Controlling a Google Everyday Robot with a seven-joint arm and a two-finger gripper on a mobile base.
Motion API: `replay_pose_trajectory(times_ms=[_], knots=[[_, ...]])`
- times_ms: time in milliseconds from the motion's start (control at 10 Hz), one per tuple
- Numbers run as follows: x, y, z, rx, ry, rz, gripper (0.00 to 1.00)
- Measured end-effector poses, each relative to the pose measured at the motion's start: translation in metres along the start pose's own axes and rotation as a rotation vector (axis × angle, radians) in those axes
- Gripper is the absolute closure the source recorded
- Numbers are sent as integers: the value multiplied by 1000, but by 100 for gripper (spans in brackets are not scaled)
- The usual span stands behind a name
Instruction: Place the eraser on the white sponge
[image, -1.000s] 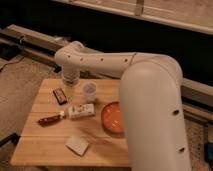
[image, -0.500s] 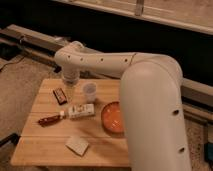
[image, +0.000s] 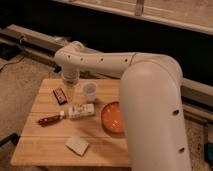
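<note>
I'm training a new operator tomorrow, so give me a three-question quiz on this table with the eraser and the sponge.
1. True or false: the eraser lies on the white sponge.
2. Which thing is nearest the gripper? A) the orange bowl B) the eraser C) the white sponge
3. Fill in: seen from the camera, the white sponge sits by the table's ____ edge (near or far).

Key
1. False. The eraser lies on the bare wood towards the far left corner, well apart from the sponge.
2. B. The gripper hangs between the eraser and the small pale cup.
3. Near.
</note>
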Motion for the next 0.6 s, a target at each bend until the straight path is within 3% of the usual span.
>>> replay_pose_trajectory(times_ms=[600], knots=[[-2, -1, 2, 5, 8, -7, 20]])
